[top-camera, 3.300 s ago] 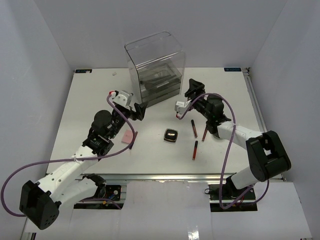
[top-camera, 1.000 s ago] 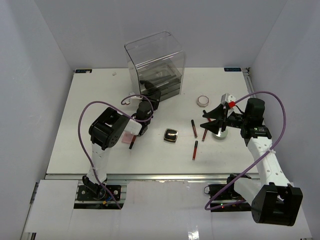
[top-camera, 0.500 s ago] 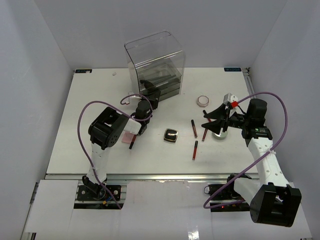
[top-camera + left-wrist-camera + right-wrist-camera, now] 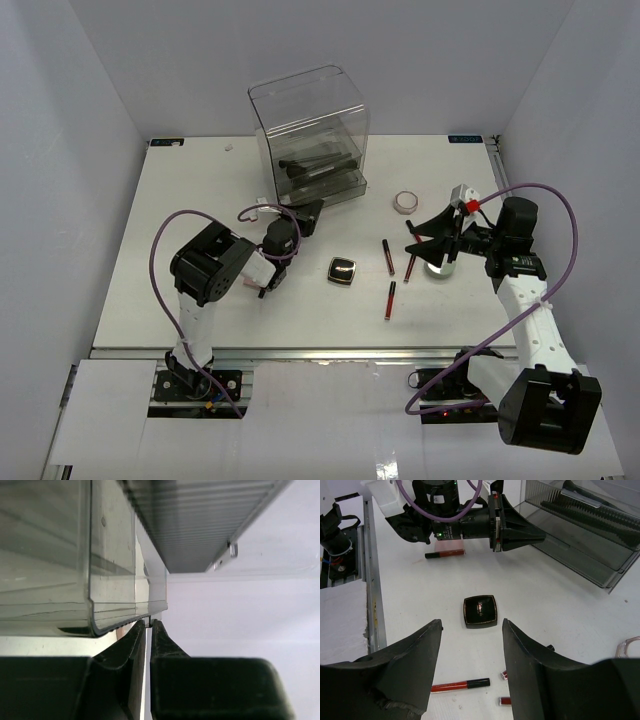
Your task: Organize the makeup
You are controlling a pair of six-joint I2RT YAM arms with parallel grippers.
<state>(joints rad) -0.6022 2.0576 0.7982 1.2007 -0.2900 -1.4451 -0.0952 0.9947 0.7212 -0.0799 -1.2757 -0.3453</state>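
Observation:
My left gripper (image 4: 149, 622) is shut on the thin front lip of the clear drawer (image 4: 112, 607), which stands pulled out of the acrylic box (image 4: 308, 112). Black brushes (image 4: 590, 515) lie in the tray above the drawer. From above, the left gripper (image 4: 312, 213) sits just in front of the drawer (image 4: 322, 182). My right gripper (image 4: 432, 240) hangs open above the table with nothing between its fingers. The black compact (image 4: 480, 611) lies just ahead of the right gripper (image 4: 471, 625). Three red-and-black tubes (image 4: 386, 256) (image 4: 410, 266) (image 4: 389, 300) lie between compact and right arm.
A fourth tube (image 4: 445, 554) and the pink palette (image 4: 451, 546) lie beside the left arm. A round silver tin (image 4: 437, 268) sits under the right wrist, and a small jar (image 4: 405, 202) stands behind it. White walls enclose the table (image 4: 200, 200).
The left gripper closed on the drawer's lip and moved toward the near side, drawing the drawer out of the box. The right arm moved to the right.

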